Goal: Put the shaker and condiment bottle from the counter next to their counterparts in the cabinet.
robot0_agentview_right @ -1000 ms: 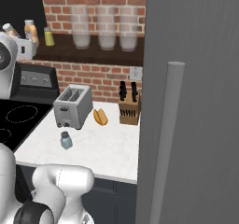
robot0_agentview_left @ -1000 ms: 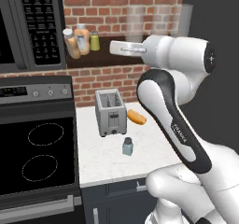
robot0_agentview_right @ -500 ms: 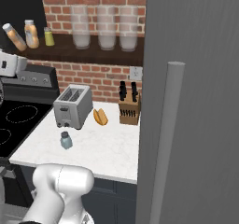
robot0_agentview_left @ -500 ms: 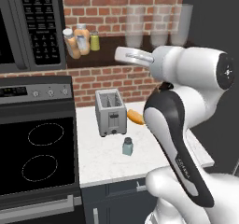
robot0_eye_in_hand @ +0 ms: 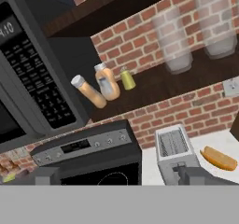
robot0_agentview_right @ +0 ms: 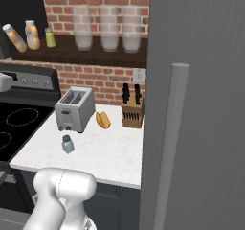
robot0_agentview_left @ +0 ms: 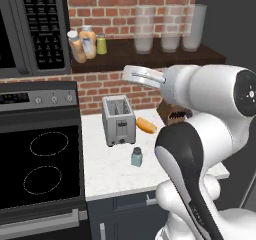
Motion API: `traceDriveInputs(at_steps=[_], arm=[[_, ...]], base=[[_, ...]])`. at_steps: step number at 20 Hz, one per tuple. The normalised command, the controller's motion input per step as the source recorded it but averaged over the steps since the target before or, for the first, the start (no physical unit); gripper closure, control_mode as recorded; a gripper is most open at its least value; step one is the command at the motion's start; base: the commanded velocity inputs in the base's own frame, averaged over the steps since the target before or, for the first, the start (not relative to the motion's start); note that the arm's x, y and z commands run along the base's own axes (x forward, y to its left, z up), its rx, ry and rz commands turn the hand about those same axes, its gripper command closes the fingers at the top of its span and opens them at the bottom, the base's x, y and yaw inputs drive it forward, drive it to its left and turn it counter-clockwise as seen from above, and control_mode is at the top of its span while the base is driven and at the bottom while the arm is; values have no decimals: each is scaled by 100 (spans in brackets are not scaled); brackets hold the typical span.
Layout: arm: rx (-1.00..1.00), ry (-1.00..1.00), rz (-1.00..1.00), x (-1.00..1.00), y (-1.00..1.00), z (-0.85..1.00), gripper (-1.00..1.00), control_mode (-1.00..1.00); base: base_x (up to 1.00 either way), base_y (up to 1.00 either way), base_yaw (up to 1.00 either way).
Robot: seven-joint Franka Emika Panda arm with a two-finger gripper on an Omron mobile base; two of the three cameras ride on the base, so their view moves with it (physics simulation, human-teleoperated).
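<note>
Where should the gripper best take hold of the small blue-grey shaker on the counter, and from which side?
The shaker stands upright and alone on the counter, in front of the toaster. Probably best gripped around its glass body, below the darker cap, coming from above or from the counter's open front side.

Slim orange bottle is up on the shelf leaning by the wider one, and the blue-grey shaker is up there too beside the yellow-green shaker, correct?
Not quite. The slim orange bottle does lean on the shelf by the wider bottle, but the blue-grey shaker stands on the counter in front of the toaster, as the left base view shows.
</note>
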Motion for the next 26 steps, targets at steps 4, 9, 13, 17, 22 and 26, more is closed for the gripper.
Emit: traceDriveInputs(at_steps=[4, 9, 13, 17, 22, 26], arm=[[0, -4, -13, -35, -10, -41, -100, -100], [0, -1, -15, -11, -26, -36, -100, -100], [0, 2, -14, 0, -30, -42, -100, -100], [0, 6, -15, 0, -24, -50, -100, -100], [-1, 1, -11, 0, -3, -61, -100, -100], [-7, 0, -9, 0, 0, -51, -100, -100]], base=[[0, 0, 0], [0, 0, 0], [0, 0, 0], [0, 0, 0], [0, 0, 0], [0, 0, 0]])
